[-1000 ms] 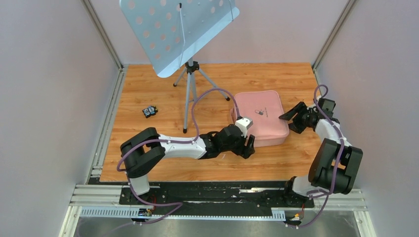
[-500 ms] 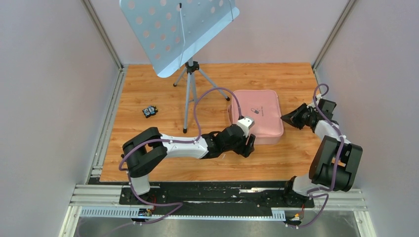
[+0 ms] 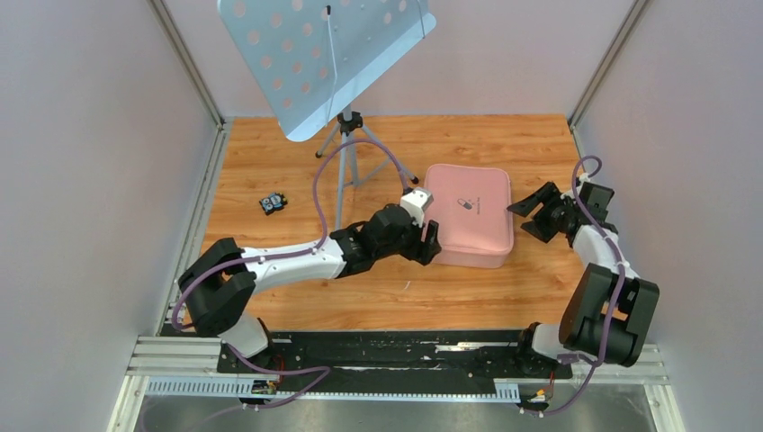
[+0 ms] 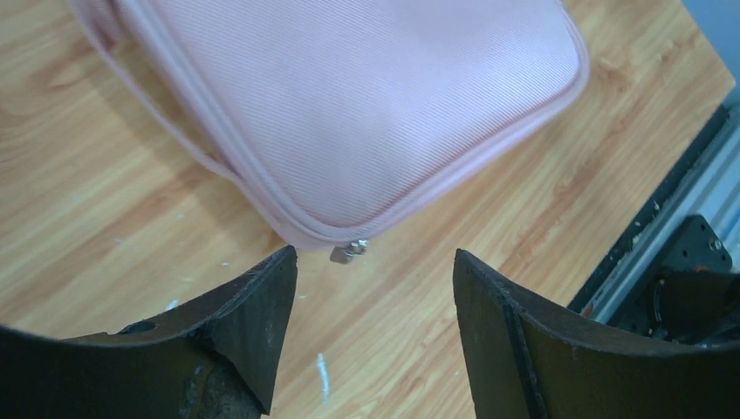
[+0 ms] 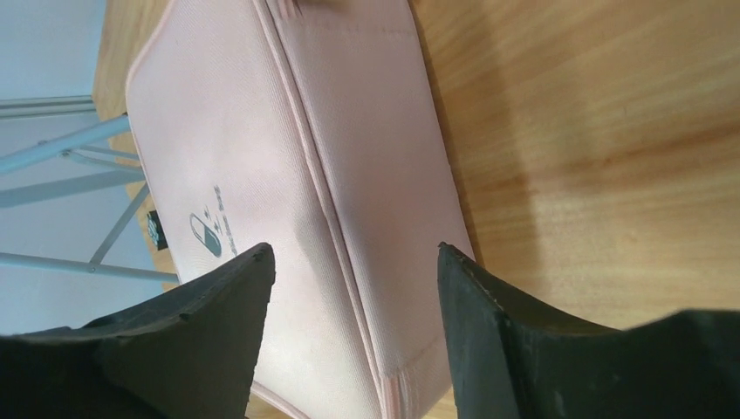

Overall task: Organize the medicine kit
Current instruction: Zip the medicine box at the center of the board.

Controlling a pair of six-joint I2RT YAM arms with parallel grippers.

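Observation:
The pink medicine kit (image 3: 468,212) lies closed and flat on the wooden table, its pill logo (image 5: 206,234) facing up. My left gripper (image 3: 431,245) is open at the kit's near left corner. In the left wrist view the kit (image 4: 366,105) fills the top, and its metal zipper pull (image 4: 349,252) hangs just beyond my left gripper (image 4: 373,256), which holds nothing. My right gripper (image 3: 527,219) stands open by the kit's right side. In the right wrist view, my right gripper (image 5: 354,250) frames the kit's side seam (image 5: 323,201) without gripping it.
A blue perforated music stand (image 3: 324,54) on a tripod (image 3: 346,171) rises behind and left of the kit. A small dark object (image 3: 273,202) lies on the table's left part. Grey walls close in both sides. The metal rail (image 4: 689,218) runs along the near edge.
My left arm swung left and away from me, along the kit's near edge to its left corner. The kit shifted left and straightened. My right gripper narrowed, then opened again.

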